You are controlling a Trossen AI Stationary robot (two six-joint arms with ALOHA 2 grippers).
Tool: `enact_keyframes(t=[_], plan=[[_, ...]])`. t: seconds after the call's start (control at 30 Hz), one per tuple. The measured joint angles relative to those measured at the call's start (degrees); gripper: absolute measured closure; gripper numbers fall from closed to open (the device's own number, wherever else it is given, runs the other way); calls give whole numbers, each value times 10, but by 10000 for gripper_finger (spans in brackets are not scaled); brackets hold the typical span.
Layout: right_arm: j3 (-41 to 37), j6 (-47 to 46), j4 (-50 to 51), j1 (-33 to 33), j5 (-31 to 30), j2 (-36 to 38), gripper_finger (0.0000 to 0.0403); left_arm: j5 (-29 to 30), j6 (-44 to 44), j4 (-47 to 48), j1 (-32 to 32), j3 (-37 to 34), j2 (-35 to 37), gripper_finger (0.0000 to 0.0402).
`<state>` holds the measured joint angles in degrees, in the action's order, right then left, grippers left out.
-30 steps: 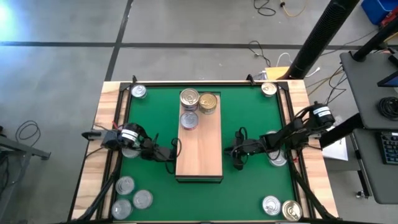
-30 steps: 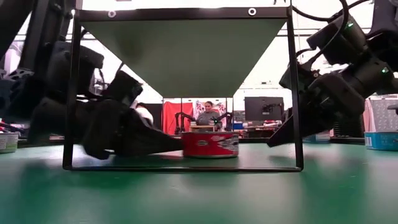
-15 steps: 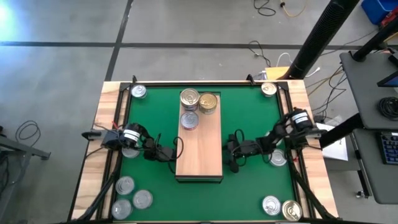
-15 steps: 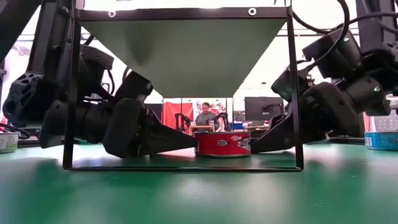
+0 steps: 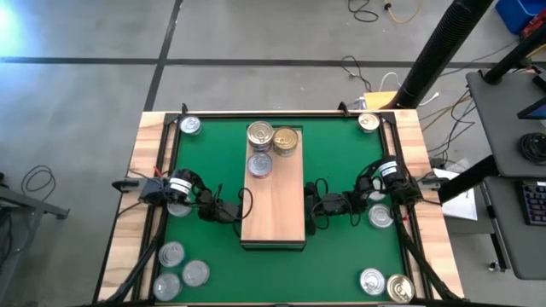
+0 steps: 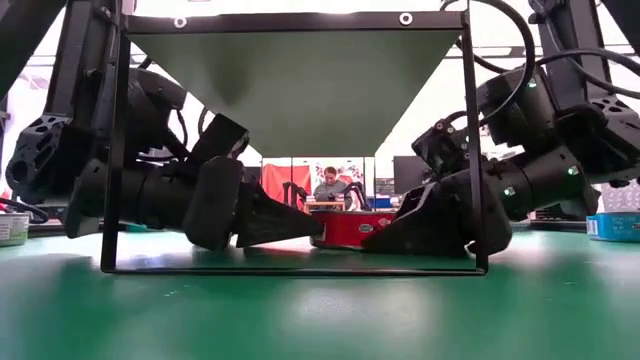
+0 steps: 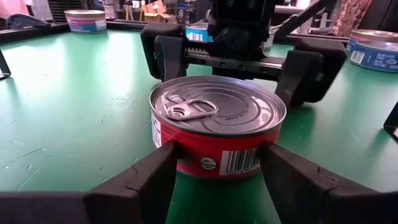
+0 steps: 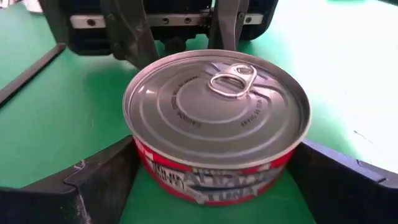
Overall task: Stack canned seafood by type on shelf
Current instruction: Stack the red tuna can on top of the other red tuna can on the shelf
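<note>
Now the right gripper point(image 6: 375, 232), jaws spread wide, has slid under the shelf point(image 5: 275, 205) around the can point(image 7: 216, 127). The left gripper point(image 7: 214, 180) clamps that can, hidden from above.

A green mat point(image 5: 341, 158) covers the table inside a pale wooden frame point(image 5: 143, 158). Beyond the table at 12 o'clock lies grey floor point(image 5: 256, 51) crossed by dark lines, with loose cables point(image 5: 358, 72) at 1 o'clock and a dark pole point(image 5: 439, 47) slanting up toward 2 o'clock. In the low view a seated person point(image 6: 330, 186) shows far off before a red panel point(image 6: 275, 185), a dark monitor point(image 6: 408, 172) beside them.
</note>
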<state>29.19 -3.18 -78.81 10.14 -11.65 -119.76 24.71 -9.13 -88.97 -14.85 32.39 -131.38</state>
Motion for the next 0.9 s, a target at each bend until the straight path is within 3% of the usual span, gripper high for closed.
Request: enact_keyframes(t=[0.27, 0.9], plan=[[-10, 1, -56, -1, -13, -13, 19, -5, -17, -6, 2, -2, 1, 190], [3, -22, -15, -4, 25, -5, 6, -40, -12, 22, 2, 2, 2, 196]])
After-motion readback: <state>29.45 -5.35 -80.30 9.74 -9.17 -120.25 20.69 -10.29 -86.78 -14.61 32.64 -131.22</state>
